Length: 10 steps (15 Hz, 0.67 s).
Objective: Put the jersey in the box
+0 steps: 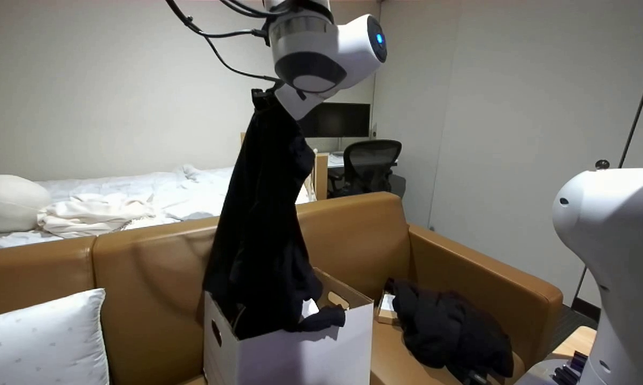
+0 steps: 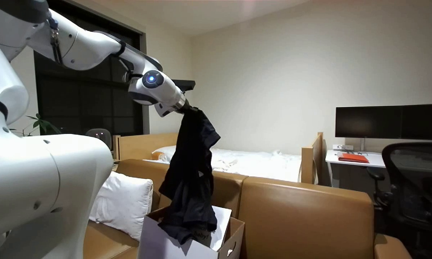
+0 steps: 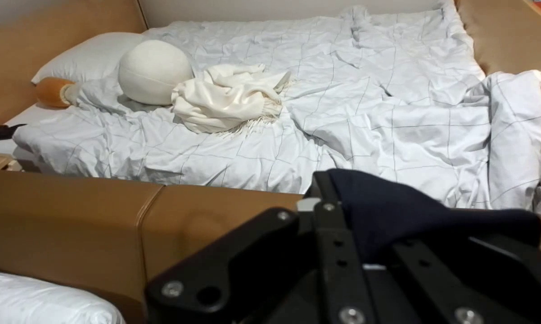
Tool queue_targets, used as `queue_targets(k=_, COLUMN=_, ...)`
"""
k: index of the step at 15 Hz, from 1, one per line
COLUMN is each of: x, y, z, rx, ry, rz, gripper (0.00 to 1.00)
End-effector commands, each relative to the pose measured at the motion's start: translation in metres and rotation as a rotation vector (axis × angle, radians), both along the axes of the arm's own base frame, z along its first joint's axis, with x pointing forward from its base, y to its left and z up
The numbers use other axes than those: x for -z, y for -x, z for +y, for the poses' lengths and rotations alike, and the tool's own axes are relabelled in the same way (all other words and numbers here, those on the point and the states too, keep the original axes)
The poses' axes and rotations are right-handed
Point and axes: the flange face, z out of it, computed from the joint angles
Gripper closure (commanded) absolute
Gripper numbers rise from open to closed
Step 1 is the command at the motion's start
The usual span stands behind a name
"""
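Observation:
The jersey [image 1: 265, 214] is a dark navy, almost black garment hanging in a long drape from my gripper [image 1: 264, 99]. It also shows in an exterior view [image 2: 191, 169] and in the wrist view [image 3: 383, 207]. The white cardboard box [image 1: 311, 358] stands on the sofa seat below it, and it shows in an exterior view too [image 2: 169, 244]. The jersey's lower part hangs into the box's opening, and one end lies over its rim. My gripper [image 2: 191, 109] is high above the box, shut on the jersey's top. In the wrist view, cloth covers one fingertip.
A white printed sheet [image 2: 221, 223] stands inside the box. Another dark garment [image 1: 450, 331] lies on the seat beside a small cardboard box [image 1: 387, 310]. A white pillow [image 1: 48, 337] is on the other side. The brown sofa backrest [image 1: 353, 230] rises behind the box.

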Motion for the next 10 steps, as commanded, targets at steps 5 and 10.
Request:
queue_targets(k=5, x=0.005, y=-0.014, z=-0.040, rx=0.069, ry=-0.087, rz=0.065, gripper=0.99)
queue_targets(k=10, x=0.063, y=-0.057, z=-0.064, rx=0.097, ry=-0.170, rz=0.179, gripper=0.99)
